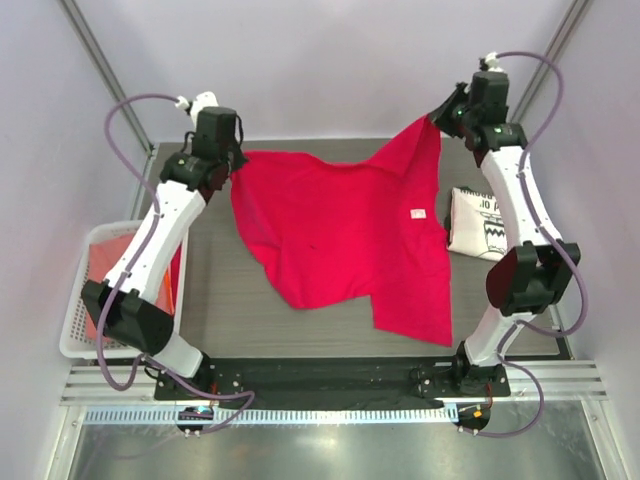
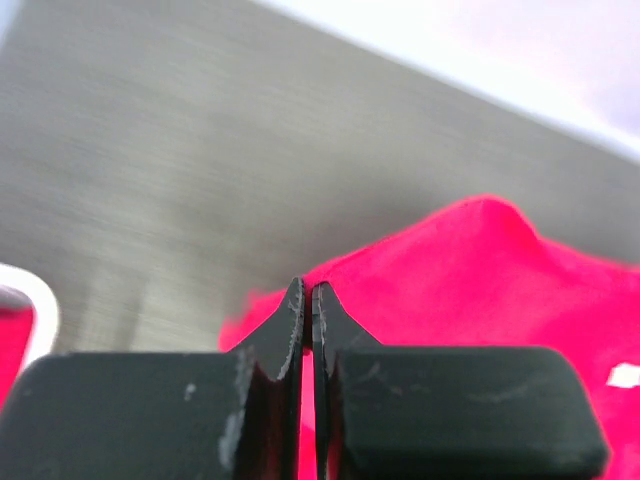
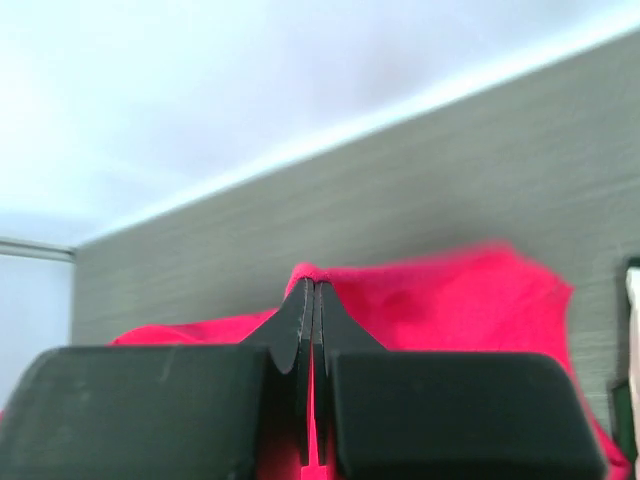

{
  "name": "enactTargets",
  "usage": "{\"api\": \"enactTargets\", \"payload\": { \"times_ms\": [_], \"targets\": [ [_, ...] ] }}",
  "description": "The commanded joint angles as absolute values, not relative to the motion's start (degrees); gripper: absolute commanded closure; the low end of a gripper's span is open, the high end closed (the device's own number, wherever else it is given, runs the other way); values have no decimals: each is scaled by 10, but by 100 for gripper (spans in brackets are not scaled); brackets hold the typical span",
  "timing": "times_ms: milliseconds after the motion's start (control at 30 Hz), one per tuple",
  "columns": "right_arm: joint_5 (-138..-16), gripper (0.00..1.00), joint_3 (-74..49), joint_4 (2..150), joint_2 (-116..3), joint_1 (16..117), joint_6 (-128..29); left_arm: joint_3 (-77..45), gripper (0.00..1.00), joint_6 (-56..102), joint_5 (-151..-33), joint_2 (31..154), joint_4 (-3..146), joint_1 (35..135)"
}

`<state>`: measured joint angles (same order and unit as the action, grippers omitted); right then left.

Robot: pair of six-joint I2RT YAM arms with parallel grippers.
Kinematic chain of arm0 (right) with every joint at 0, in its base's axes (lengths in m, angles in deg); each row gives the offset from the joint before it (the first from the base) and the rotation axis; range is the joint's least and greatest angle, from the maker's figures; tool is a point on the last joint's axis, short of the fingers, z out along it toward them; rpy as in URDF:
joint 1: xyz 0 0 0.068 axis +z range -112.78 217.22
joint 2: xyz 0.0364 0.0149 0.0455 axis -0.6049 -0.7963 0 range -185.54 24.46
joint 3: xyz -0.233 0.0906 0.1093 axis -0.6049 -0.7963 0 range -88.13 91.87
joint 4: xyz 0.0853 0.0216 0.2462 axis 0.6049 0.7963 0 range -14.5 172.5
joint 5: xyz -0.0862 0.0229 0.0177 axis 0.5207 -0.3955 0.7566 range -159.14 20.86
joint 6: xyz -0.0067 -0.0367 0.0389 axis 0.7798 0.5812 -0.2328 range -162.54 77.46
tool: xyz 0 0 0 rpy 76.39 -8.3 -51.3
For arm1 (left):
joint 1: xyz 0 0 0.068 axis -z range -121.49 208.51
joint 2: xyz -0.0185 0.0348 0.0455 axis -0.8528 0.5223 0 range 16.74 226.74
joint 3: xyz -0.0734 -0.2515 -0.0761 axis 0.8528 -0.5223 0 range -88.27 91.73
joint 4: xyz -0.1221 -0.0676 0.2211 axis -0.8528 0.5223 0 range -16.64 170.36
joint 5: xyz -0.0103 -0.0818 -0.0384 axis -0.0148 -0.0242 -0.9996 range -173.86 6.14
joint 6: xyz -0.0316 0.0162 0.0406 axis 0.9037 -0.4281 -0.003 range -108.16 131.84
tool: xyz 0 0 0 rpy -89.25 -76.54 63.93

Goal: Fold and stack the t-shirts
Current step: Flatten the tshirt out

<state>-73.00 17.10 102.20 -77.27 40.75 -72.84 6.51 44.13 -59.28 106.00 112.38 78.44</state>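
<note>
The crimson-pink t-shirt (image 1: pixel 340 225) with a small white tag (image 1: pixel 418 213) hangs stretched over the table's back half. My left gripper (image 1: pixel 235 165) is shut on its left corner, and the cloth (image 2: pixel 480 270) shows between the jaws. My right gripper (image 1: pixel 437 117) is shut on its right corner, held higher, with cloth (image 3: pixel 440 295) in the jaws. The shirt's lower part lies on the table. The cream t-shirt (image 1: pixel 478 222) with black print lies folded at the right, beside the right arm.
A white lattice basket (image 1: pixel 85 300) with red cloth inside sits on the table's left side, under the left arm. The dark table (image 1: pixel 220 310) ends at a metal rail near the arm bases. Pale walls enclose the back and sides.
</note>
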Motion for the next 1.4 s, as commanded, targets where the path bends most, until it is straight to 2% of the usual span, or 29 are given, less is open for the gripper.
{"api": "enactTargets", "payload": {
  "times_ms": [0, 200, 433, 600, 833, 1067, 1200, 1300, 1367],
  "targets": [
    [-756, 99, 226, 1076, -699, 392, -722, 160, 100, 417, -549, 1018, 1173, 777],
    [-763, 99, 236, 1074, -530, 380, -704, 234, 100, 379, -559, 902, 1174, 775],
    [-751, 99, 256, 1073, -319, 379, -663, 220, 100, 388, -660, 721, 1159, 775],
    [-729, 99, 282, 1069, -222, 379, -643, 213, 100, 403, -647, 642, 1149, 775],
    [-720, 99, 334, 1081, -257, 379, -648, 223, 100, 411, -637, 671, 1155, 776],
    [-727, 99, 237, 1064, -346, 379, -672, 99, 100, 417, -631, 732, 1092, 775],
    [-752, 99, 171, 1000, -406, 379, -698, 61, 100, 409, -600, 792, 1036, 775],
    [-773, 99, 186, 983, -481, 380, -715, 134, 100, 398, -613, 886, 1025, 757],
    [-789, 99, 237, 982, -515, 380, -723, 231, 100, 406, -669, 968, 1052, 729]
  ]
}}
